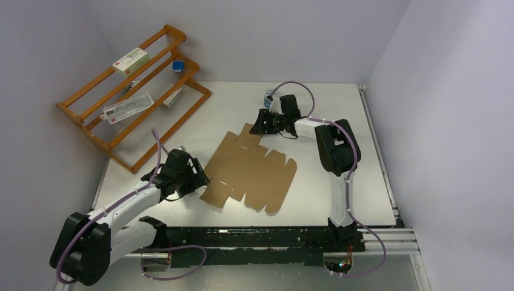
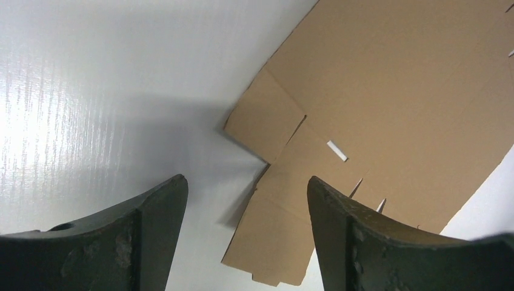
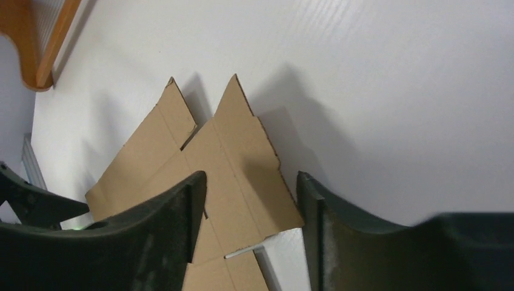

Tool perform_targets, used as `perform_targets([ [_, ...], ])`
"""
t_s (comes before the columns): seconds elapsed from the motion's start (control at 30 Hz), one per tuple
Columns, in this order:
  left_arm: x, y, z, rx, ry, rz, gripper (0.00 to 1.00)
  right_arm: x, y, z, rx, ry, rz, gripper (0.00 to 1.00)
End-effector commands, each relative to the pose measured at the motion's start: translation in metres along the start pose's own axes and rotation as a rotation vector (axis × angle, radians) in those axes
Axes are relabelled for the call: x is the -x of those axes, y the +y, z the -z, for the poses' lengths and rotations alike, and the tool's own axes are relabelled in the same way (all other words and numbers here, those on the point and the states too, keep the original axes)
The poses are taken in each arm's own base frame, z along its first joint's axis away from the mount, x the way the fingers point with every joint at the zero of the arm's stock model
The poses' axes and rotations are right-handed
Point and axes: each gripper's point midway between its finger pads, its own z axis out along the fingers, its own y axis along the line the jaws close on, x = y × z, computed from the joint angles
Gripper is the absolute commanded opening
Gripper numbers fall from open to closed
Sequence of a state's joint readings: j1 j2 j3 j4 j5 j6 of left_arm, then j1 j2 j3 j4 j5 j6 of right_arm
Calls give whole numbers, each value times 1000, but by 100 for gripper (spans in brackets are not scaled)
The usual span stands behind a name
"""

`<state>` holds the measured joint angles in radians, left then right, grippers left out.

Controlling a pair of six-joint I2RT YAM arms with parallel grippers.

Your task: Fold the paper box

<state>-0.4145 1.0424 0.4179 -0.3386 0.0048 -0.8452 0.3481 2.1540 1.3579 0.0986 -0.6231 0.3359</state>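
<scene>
The paper box (image 1: 248,173) is a flat, unfolded sheet of brown cardboard with flaps and tabs, lying in the middle of the table. My left gripper (image 1: 195,176) sits at the sheet's left edge, low over the table. In the left wrist view its jaws (image 2: 242,194) stand open, and a side flap of the paper box (image 2: 394,91) lies ahead between the fingertips. My right gripper (image 1: 262,124) hovers at the far corner of the sheet. In the right wrist view it (image 3: 250,182) is open above a pointed end flap of the paper box (image 3: 230,157), with nothing gripped.
A wooden rack (image 1: 130,97) stands at the back left holding white cartons (image 1: 130,60) and a small blue item (image 1: 177,65). A small container (image 1: 270,97) stands just behind the right gripper. The table's right edge has a metal rail (image 1: 379,151).
</scene>
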Motion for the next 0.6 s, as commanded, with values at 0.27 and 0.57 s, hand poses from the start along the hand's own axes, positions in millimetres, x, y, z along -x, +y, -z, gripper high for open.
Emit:
perform_targets([
  [0.27,11,-7,3,-14,-22,-19,79,15,-25,23,38,-80,-75,13],
  [0.57,41,-22,6,-16,-104,-54,79,1,-51,84,-132,-249,-216,6],
])
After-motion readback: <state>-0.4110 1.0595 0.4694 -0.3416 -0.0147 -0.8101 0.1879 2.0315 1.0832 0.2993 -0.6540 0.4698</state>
